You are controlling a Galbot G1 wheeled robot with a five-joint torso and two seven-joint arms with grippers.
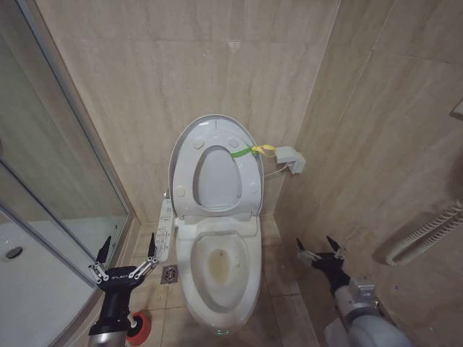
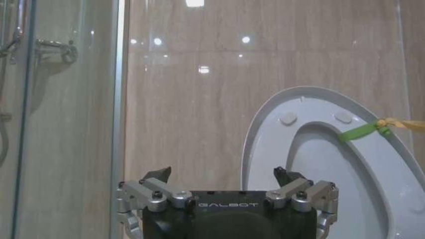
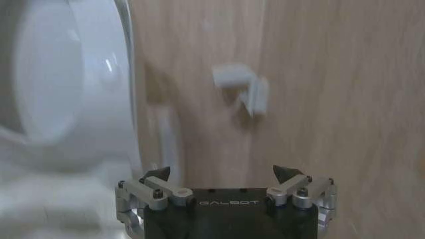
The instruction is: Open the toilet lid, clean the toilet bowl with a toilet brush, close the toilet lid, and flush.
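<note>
The toilet lid (image 1: 217, 177) stands upright against the back wall, with the seat ring (image 1: 250, 181) raised in front of it. A yellow-green strap (image 1: 249, 152) hangs from the rim. Below lies the open toilet bowl (image 1: 217, 269), stained inside, with its button panel (image 1: 165, 233) on the left. My left gripper (image 1: 130, 242) is open left of the bowl, near the panel. Open too, my right gripper (image 1: 317, 243) hovers right of the bowl. The red cup holder (image 1: 139, 327) sits on the floor beside my left arm; the toilet brush handle is hidden. In the left wrist view the gripper (image 2: 226, 172) faces the raised lid (image 2: 339, 174).
A glass shower enclosure (image 1: 58, 181) walls off the left side. A floor drain (image 1: 169, 273) lies between the panel and the bowl. A white box (image 1: 291, 159) is mounted on the right wall, and a ribbed white pipe (image 1: 427, 231) runs lower right. Tiled walls stand close around.
</note>
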